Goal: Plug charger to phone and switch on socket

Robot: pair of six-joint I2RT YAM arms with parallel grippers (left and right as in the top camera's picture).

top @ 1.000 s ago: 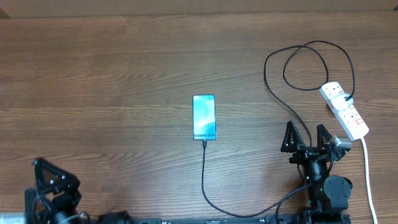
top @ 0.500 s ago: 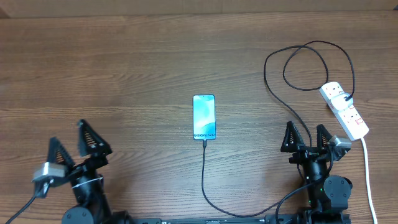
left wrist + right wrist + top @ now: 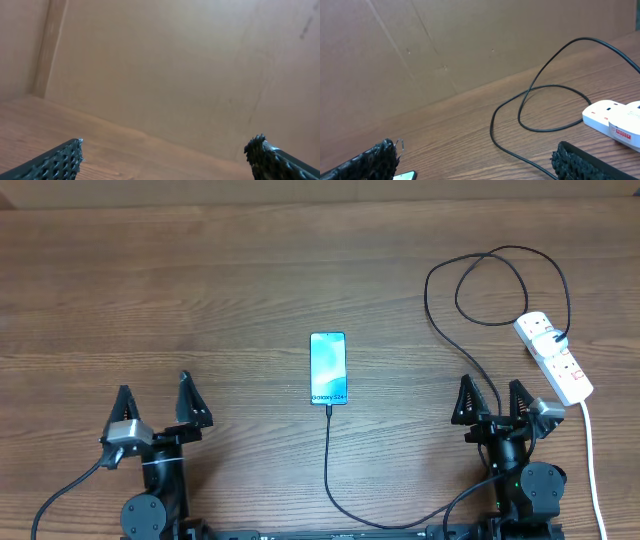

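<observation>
The phone (image 3: pixel 328 368) lies flat mid-table, screen up, with the charger's plug tip (image 3: pixel 327 409) at its near end. The black charger cable (image 3: pixel 327 470) runs toward the front edge, then loops at the back right (image 3: pixel 490 285) to the white socket strip (image 3: pixel 553 357); both show in the right wrist view, the cable (image 3: pixel 520 105) and the strip (image 3: pixel 615 120). My left gripper (image 3: pixel 157 402) is open and empty at the front left. My right gripper (image 3: pixel 492 397) is open and empty at the front right, near the strip. A corner of the phone (image 3: pixel 405 176) shows low in the right wrist view.
The strip's thick white lead (image 3: pixel 592 460) runs down the right edge toward the front. A brown cardboard wall (image 3: pixel 160 65) stands behind the table. The table (image 3: pixel 150 290) is brown wood.
My left arm has swung up and rightward from the front left corner, its open gripper now pointing up the table. The right arm, phone and cable have not moved.
</observation>
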